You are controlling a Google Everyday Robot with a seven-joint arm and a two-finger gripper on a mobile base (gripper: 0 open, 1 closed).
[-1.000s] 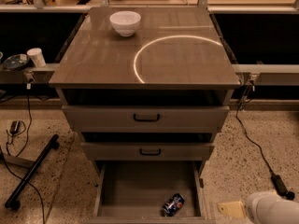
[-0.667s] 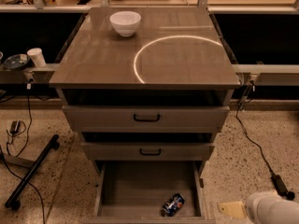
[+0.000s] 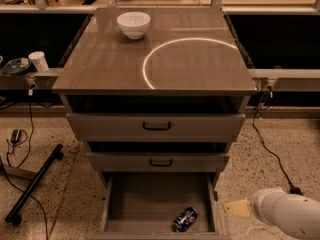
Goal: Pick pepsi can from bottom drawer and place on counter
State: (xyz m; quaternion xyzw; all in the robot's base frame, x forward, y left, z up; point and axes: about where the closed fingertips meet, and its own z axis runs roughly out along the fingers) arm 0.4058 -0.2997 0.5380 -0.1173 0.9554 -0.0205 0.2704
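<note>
My gripper has edged left this last second: it is low at the near right, outside the open grey-brown bottom drawer (image 3: pixel 145 204); released or clenched, I cannot tell. The small blue pepsi can (image 3: pixel 185 219) lies in the drawer's near-right corner, not yet reached.

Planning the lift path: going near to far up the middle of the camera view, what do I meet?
First the pepsi can lying in the bottom drawer → middle drawer → top drawer → counter → white bowl at its far left. The pincer sits low right, outside the bottom drawer.
</note>
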